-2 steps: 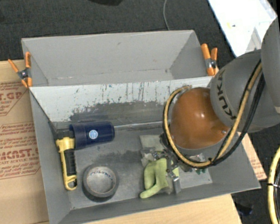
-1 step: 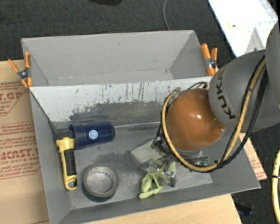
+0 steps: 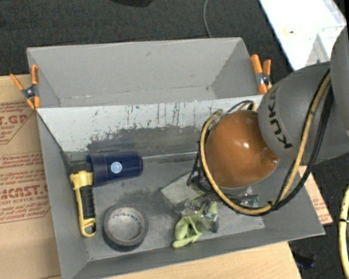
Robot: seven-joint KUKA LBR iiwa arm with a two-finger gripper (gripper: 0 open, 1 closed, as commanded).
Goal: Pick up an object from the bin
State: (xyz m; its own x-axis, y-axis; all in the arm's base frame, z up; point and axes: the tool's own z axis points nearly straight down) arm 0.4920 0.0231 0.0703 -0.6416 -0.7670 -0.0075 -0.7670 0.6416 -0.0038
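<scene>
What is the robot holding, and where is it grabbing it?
It cannot be told. The arm's orange cover hides most of the gripper, which sits right by a pale green floppy thing at the bin front.

Even overhead light; bin back wall brightest, 12 o'clock; sheen on orange wrist cover, 3 o'clock.
</scene>
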